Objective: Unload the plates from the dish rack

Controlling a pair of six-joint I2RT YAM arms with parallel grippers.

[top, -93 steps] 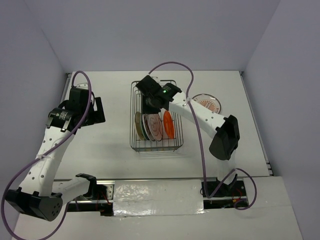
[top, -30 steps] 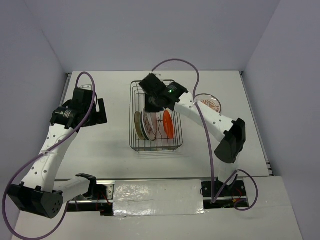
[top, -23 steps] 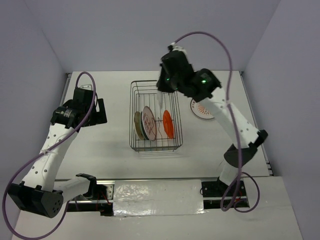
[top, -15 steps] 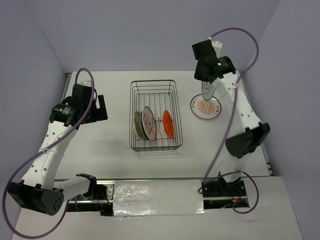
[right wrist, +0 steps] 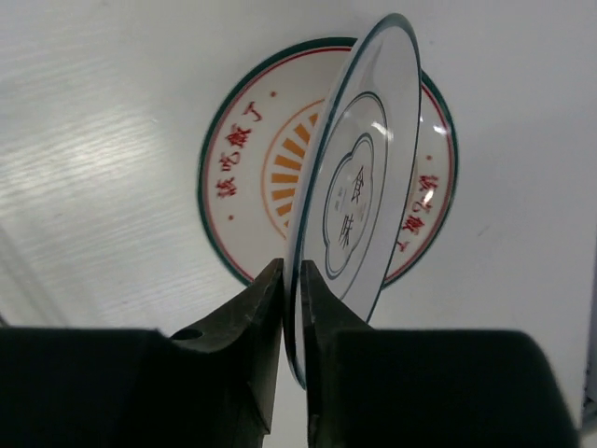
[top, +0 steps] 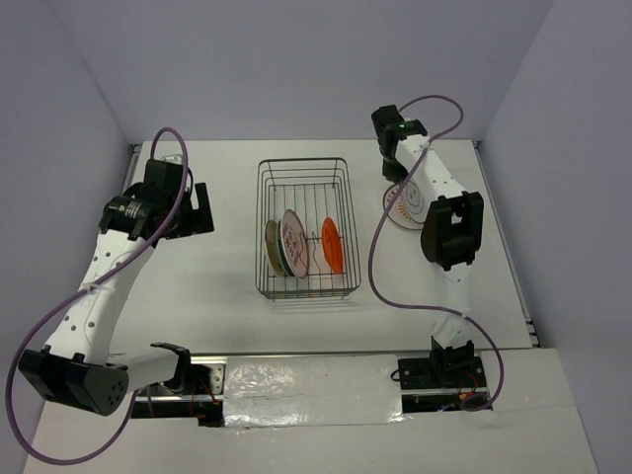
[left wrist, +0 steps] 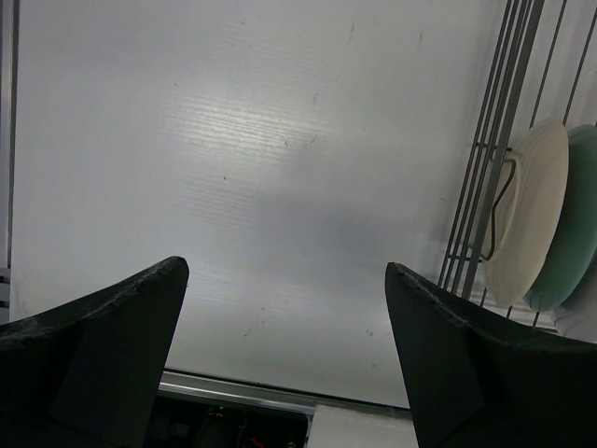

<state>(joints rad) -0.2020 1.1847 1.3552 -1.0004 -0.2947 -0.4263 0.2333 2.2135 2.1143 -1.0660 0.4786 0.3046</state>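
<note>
The dark wire dish rack (top: 347, 212) stands mid-table and holds four upright plates: an olive-tan one (top: 272, 247), a green one, a white patterned one (top: 294, 241) and an orange one (top: 333, 245). In the right wrist view my right gripper (right wrist: 292, 267) is shut on the rim of a white green-edged plate (right wrist: 359, 187). That plate hangs on edge just above a flat white plate (right wrist: 244, 168) with red characters, which lies on the table right of the rack (top: 399, 209). My left gripper (left wrist: 287, 268) is open over bare table left of the rack (left wrist: 496, 140), with nothing between its fingers.
The right arm's dark elbow (top: 451, 229) hangs over the table right of the rack, and its purple cable (top: 380, 259) loops toward the rack's near right corner. Grey walls close in the back and both sides. The table's near edge and arm bases (top: 188, 373) lie below.
My right arm lifted a white plate out of the rack, swung right with it and came down over the flat plate. The left arm barely moved.
</note>
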